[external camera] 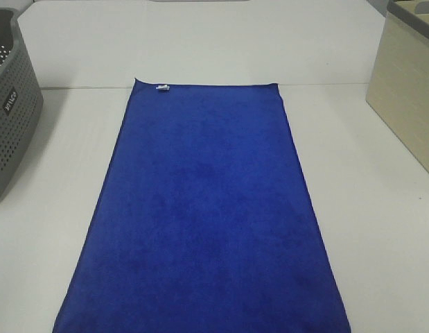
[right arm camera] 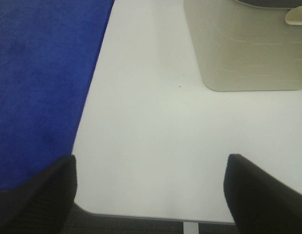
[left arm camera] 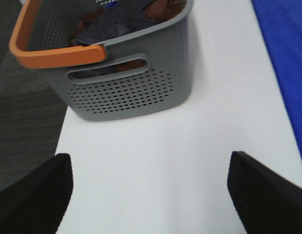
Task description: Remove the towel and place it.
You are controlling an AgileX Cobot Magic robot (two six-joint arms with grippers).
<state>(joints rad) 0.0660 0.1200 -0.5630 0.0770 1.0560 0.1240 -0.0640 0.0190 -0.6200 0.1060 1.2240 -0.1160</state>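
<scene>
The towel (external camera: pixel 204 215), a deep royal-blue plush rectangle, lies spread flat down the middle of the white table (external camera: pixel 380 229), with a small white tag (external camera: pixel 163 87) at its far short edge. Neither arm shows in the exterior high view. My left gripper (left arm camera: pixel 150 195) stands open over bare table, the towel's edge (left arm camera: pixel 287 63) off to one side. My right gripper (right arm camera: pixel 150 195) is open too, above the table's near edge, one dark finger (right arm camera: pixel 38 195) over the towel's border (right arm camera: pixel 38 83). Nothing is held.
A grey perforated basket (external camera: pixel 10 104) with an orange handle (left arm camera: pixel 48 53) stands at the table's left and holds dark and brown cloths (left arm camera: pixel 116 19). A beige bin (external camera: pixel 408 83) stands at the right. The table's front edge (right arm camera: pixel 141 217) shows in the right wrist view.
</scene>
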